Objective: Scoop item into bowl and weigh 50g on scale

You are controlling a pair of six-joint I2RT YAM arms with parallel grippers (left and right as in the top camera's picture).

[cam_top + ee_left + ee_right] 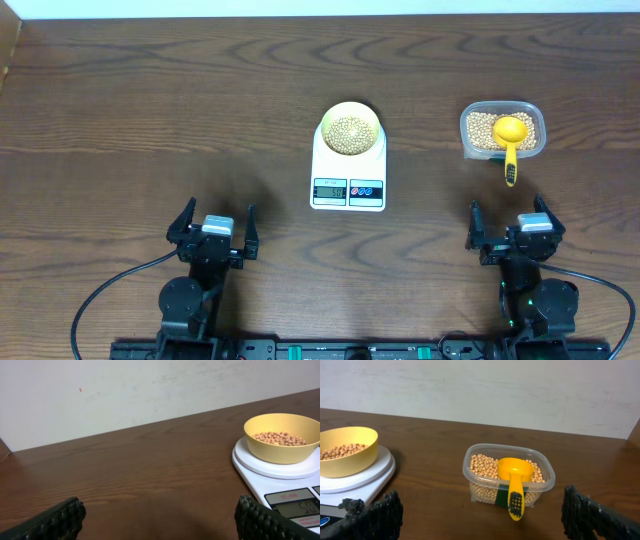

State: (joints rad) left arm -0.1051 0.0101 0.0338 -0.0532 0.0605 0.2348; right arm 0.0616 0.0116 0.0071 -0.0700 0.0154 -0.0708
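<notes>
The pale yellow bowl (350,129) holds tan beans (349,130) and stands on the white scale (348,172), whose display is lit. The bowl (282,438) and scale (270,467) show at the right of the left wrist view, and at the left of the right wrist view (342,450). More beans fill a clear tub (502,130), with a yellow scoop (510,140) resting in it, handle over the near rim (514,485). My left gripper (213,228) is open and empty, near the table's front. My right gripper (517,228) is open and empty, in front of the tub.
The dark wooden table (150,120) stretches to a white wall at the back. The tub (509,477) stands to the right of the scale, with a gap of bare wood between them.
</notes>
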